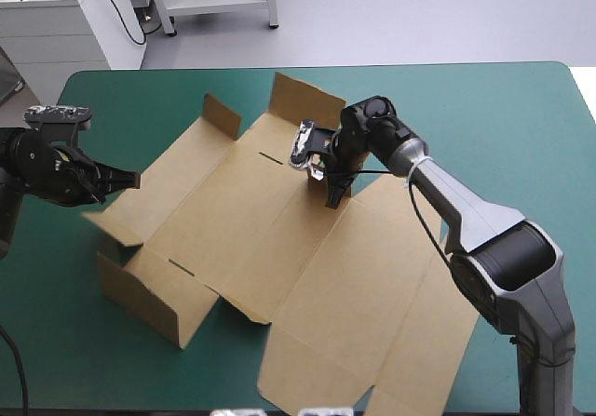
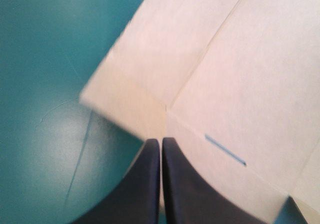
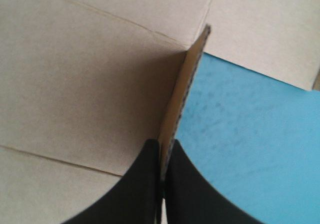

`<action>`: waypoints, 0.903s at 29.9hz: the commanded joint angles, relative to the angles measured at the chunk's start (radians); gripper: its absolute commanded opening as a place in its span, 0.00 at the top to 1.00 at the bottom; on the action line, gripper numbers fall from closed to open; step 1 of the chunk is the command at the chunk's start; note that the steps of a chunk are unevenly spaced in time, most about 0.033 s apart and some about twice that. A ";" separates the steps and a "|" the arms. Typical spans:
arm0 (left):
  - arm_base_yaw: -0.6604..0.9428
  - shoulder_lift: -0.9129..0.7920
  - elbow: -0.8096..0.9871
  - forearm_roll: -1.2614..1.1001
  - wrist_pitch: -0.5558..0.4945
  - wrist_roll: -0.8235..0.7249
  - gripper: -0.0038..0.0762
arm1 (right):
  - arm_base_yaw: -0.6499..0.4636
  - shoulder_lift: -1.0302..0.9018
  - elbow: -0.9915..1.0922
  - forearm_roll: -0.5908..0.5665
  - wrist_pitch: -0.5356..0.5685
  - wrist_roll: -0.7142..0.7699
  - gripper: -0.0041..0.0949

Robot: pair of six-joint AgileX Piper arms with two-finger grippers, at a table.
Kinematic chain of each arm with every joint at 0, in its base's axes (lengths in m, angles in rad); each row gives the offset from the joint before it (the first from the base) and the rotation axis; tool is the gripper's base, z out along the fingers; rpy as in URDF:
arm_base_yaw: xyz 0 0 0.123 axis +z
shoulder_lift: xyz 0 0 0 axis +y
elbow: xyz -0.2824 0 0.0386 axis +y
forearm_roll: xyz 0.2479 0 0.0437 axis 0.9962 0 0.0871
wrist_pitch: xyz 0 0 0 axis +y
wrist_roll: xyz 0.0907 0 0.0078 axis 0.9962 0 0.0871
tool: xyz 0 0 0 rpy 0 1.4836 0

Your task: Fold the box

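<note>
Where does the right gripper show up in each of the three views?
High view: the right gripper is mid-table, shut on a raised edge on the right side of the box.
Left wrist view: not in it.
Right wrist view: the right gripper clamps that raised edge, teal-green cover beside it.
Shared landmark: the brown box, in all three.

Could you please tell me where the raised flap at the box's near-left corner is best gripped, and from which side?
I would take its free top edge from above: the flap stands nearly upright, so a finger can pass each side. The left gripper, shut on nothing above the left edge of the box, looks nearer.
</note>
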 commanded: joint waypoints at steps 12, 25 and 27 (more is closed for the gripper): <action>-0.001 -0.029 -0.032 0.007 -0.004 0.000 0.96 | 0.141 -0.056 -0.030 0.011 -0.096 -0.272 0.96; -0.001 -0.029 -0.032 0.009 -0.004 0.000 0.96 | 0.149 -0.056 -0.030 0.023 -0.050 -0.273 0.96; -0.001 -0.029 -0.032 0.009 -0.004 0.000 0.96 | 0.149 -0.056 -0.030 0.008 -0.054 -0.255 0.96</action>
